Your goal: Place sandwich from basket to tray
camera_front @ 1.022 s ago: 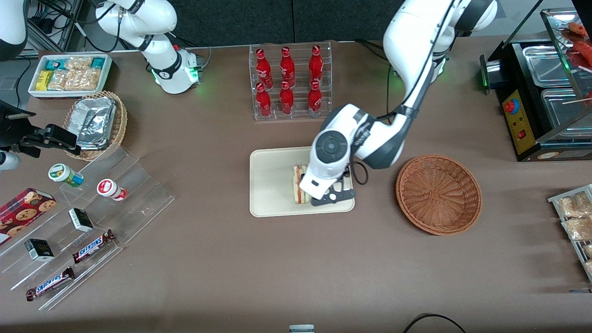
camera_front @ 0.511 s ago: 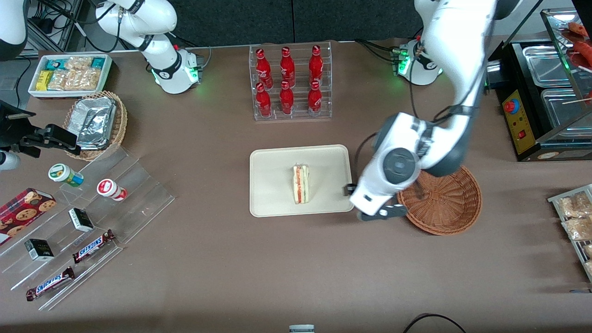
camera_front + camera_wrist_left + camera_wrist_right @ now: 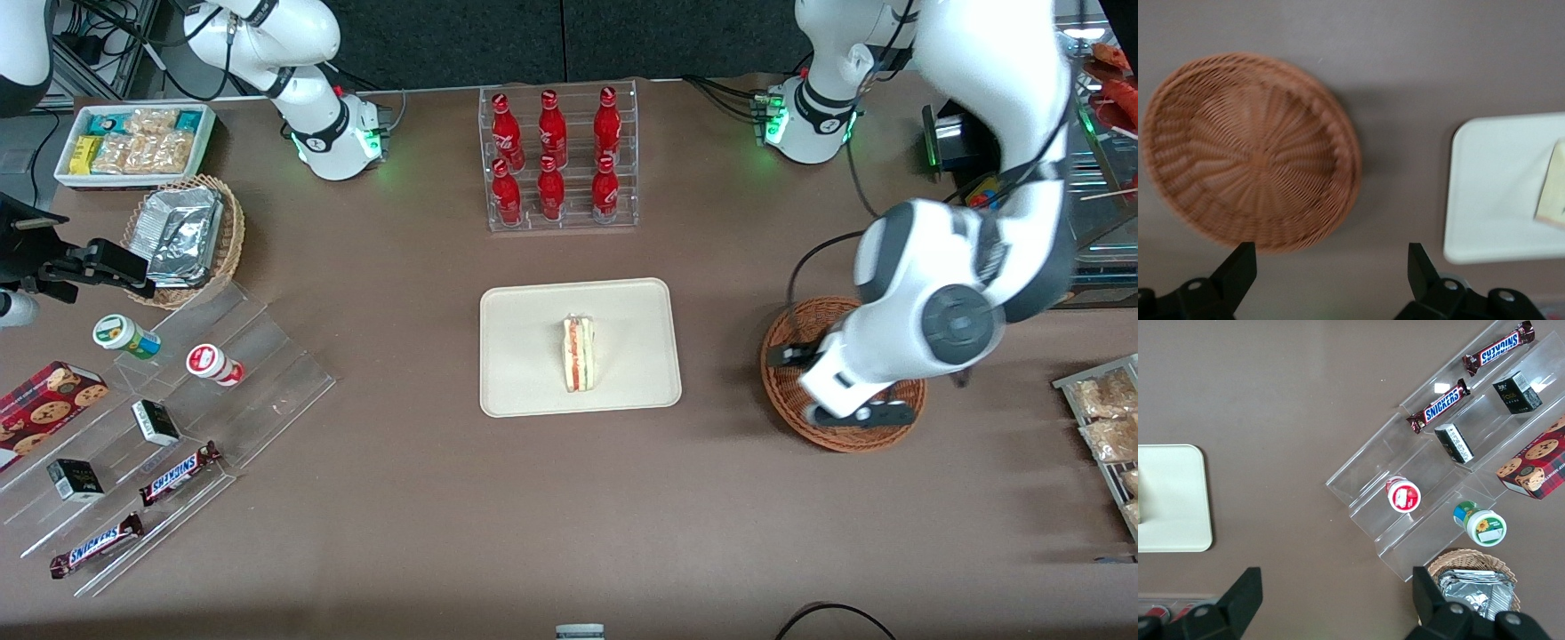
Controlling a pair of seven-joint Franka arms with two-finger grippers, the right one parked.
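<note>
The sandwich [image 3: 578,354] lies on the cream tray [image 3: 524,373] at the table's middle, its red and green filling stripe facing up. The reddish-brown basket [image 3: 845,442] stands beside the tray, toward the working arm's end, and holds nothing that I can see. My left gripper [image 3: 831,384] hangs above the basket, open and empty. In the left wrist view the basket [image 3: 1248,153], the tray's corner [image 3: 1498,187] and an edge of the sandwich [image 3: 1553,193] show past the spread gripper [image 3: 1331,267].
A clear rack of red bottles [image 3: 556,160] stands farther from the camera than the tray. A tan basket of foil packets [image 3: 187,236], a white snack bin [image 3: 133,142] and an acrylic snack stand [image 3: 169,418] lie toward the parked arm's end. A food warmer [image 3: 1040,178] stands near the basket.
My gripper has left the sandwich on the tray and swung away, open, from over the tray to above the basket. The sandwich has stayed put.
</note>
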